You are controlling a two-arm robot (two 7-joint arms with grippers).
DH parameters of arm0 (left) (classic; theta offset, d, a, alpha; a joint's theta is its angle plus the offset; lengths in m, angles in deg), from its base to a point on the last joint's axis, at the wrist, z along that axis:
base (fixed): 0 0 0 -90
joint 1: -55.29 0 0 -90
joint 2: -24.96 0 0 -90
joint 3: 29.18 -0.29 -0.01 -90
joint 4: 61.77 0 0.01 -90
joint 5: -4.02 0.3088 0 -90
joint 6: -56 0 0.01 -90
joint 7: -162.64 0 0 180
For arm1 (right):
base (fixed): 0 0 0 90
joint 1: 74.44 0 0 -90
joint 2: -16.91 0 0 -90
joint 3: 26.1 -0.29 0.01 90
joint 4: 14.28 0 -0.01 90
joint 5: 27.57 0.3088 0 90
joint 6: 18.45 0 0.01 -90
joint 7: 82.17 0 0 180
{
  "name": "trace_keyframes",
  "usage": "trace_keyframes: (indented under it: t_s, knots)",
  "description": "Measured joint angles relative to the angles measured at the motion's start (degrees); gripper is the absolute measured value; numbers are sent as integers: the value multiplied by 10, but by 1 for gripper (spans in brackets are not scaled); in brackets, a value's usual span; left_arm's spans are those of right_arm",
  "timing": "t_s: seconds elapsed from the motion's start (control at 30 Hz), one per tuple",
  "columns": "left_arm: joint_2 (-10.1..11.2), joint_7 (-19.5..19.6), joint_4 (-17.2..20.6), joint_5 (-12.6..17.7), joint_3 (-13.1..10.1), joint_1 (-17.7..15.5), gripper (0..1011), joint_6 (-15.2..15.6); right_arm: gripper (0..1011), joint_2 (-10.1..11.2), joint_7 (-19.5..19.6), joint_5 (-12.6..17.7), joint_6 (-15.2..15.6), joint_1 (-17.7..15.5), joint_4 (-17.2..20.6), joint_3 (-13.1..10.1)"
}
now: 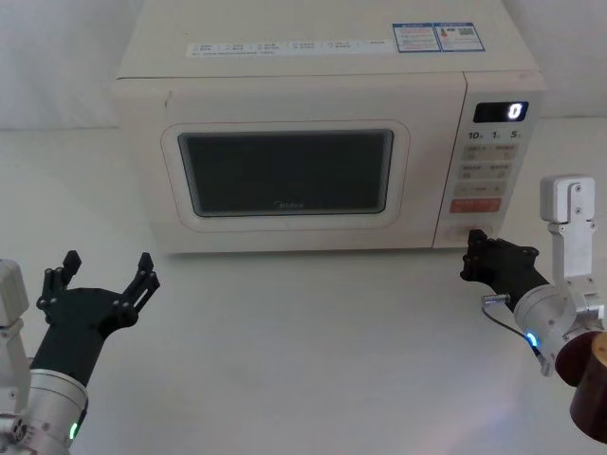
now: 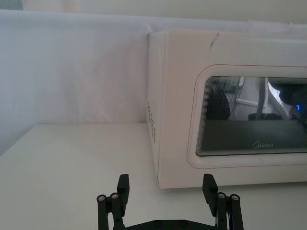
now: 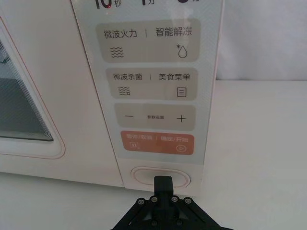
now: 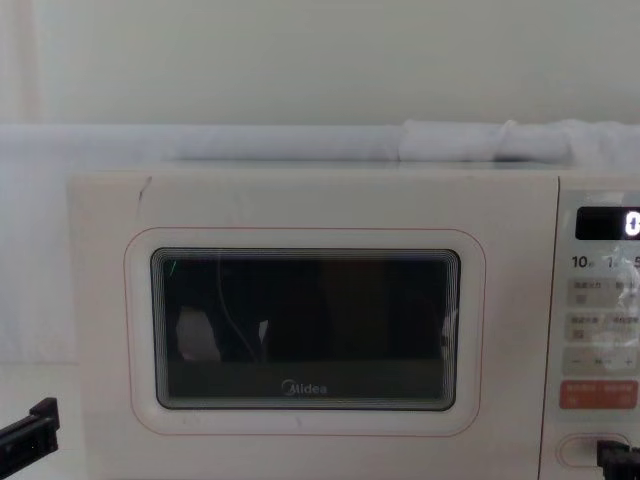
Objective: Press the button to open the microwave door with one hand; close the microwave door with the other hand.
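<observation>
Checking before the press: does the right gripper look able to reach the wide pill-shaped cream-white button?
Probably yes: the right gripper, jaws shut, sits right before the button, with nothing between them.

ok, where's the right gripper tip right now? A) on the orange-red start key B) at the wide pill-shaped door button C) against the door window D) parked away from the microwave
B: the right wrist view shows the right gripper, fingers together, with its tip at the button below the orange-red key; whether it is already pressing cannot be told. The microwave door is closed.
</observation>
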Motion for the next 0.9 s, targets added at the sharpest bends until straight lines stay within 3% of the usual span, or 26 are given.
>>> trace_keyframes:
  t_s: [0.9]
  knots:
    - [0, 0, 0, 0, 0, 0, 1001, 0, 0, -7, 1, -5, -10, 14, -22, 1]
